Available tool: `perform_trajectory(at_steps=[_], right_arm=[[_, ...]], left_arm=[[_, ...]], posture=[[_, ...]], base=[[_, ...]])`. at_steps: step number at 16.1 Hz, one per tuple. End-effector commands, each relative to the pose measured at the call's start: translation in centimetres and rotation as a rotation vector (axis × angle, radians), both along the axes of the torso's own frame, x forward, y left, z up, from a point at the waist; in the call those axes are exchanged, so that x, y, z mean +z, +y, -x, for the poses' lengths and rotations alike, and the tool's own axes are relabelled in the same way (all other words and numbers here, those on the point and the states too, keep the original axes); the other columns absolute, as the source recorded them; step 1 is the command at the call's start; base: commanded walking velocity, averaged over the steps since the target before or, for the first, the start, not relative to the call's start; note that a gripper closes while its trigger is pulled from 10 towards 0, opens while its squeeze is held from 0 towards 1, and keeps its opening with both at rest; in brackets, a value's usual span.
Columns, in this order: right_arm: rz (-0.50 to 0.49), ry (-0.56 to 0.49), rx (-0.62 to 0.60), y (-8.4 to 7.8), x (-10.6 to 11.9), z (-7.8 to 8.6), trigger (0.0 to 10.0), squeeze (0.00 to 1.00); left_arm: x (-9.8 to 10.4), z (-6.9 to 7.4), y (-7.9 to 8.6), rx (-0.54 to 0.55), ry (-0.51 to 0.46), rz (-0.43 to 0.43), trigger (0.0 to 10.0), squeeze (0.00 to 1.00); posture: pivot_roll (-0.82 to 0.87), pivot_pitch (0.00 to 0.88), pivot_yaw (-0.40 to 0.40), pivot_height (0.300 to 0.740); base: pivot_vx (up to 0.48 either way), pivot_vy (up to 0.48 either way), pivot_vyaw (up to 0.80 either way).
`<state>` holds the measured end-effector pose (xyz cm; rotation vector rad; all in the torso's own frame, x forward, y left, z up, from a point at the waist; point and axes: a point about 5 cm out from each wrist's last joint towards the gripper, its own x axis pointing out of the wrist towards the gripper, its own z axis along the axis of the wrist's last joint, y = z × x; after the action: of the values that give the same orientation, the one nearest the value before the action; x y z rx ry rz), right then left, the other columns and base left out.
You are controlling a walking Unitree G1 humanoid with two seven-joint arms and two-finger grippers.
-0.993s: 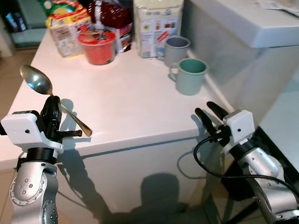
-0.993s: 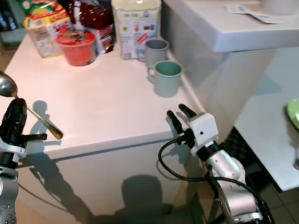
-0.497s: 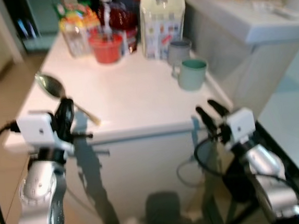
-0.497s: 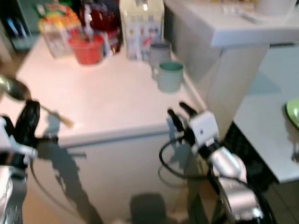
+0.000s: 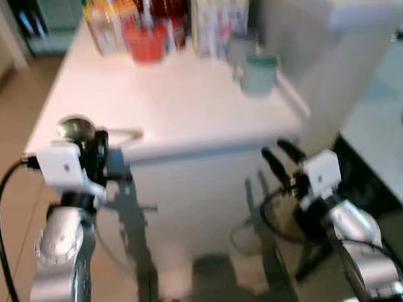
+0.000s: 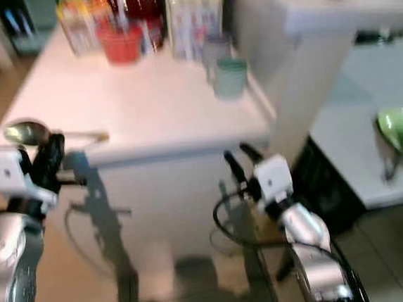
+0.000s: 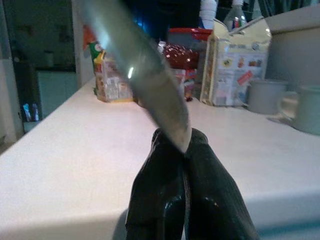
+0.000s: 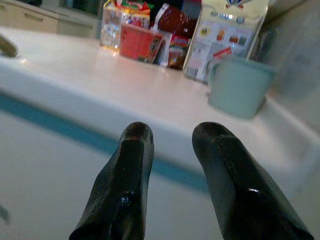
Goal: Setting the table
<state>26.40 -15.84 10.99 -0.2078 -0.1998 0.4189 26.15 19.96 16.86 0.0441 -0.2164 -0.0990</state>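
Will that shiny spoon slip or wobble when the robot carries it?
Probably a bit. The spoon looks smooth metal, so it may slide. The left end effector pinches only its thin handle, so the bowl may swing. It looks stiff and shouldn't bend.

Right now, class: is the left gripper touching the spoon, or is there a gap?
Touching. The left wrist view shows the left gripper with its black fingers pressed together around the spoon.
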Motion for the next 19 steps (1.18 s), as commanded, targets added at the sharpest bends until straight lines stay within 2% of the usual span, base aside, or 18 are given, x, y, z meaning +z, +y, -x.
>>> perform_trajectory(at_steps=[1, 5, 9, 15, 17, 19], right_arm=[[-0.003, 0.016, -0.005, -0.4, -0.2, 0.2, 10.0, 0.00], [-0.005, 0.049, -0.009, -0.2, -1.0, 0.3, 10.0, 0.00], [-0.034, 0.058, -0.026, 0.5, -1.5, 0.6, 10.0, 0.00], [-0.037, 0.074, -0.034, 0.7, -1.8, 0.4, 10.0, 0.00], [-0.038, 0.091, -0.018, 1.2, -2.0, 0.5, 10.0, 0.00], [-0.035, 0.092, -0.018, 1.4, -2.1, 0.6, 10.0, 0.00]], left_arm=[[-2.5, 0.2, -0.2, -0.018, 0.137, -0.017, 0.0, 0.00], [-2.7, -0.6, -0.6, -0.037, 0.154, -0.045, 0.0, 0.00], [-2.2, -1.6, -1.0, -0.083, 0.162, -0.099, 0.0, 0.00], [-2.5, -2.5, -1.5, -0.098, 0.194, -0.168, 0.0, 0.00], [-2.6, -3.0, -1.4, -0.092, 0.209, -0.147, 0.0, 0.00], [-2.4, -3.2, -1.6, -0.106, 0.207, -0.161, 0.0, 0.00]], posture=[[0.07, 0.000, -0.036, 0.740], [0.07, 0.000, -0.017, 0.740], [0.05, 0.000, 0.020, 0.740], [0.05, 0.000, 0.027, 0.740], [0.05, 0.000, 0.034, 0.740], [0.05, 0.000, 0.036, 0.740]], base=[[0.000, 0.000, 0.00], [0.000, 0.000, 0.00], [0.000, -0.478, 0.00], [0.000, -0.468, 0.00], [0.126, 0.000, 0.00], [0.000, 0.000, 0.00]])
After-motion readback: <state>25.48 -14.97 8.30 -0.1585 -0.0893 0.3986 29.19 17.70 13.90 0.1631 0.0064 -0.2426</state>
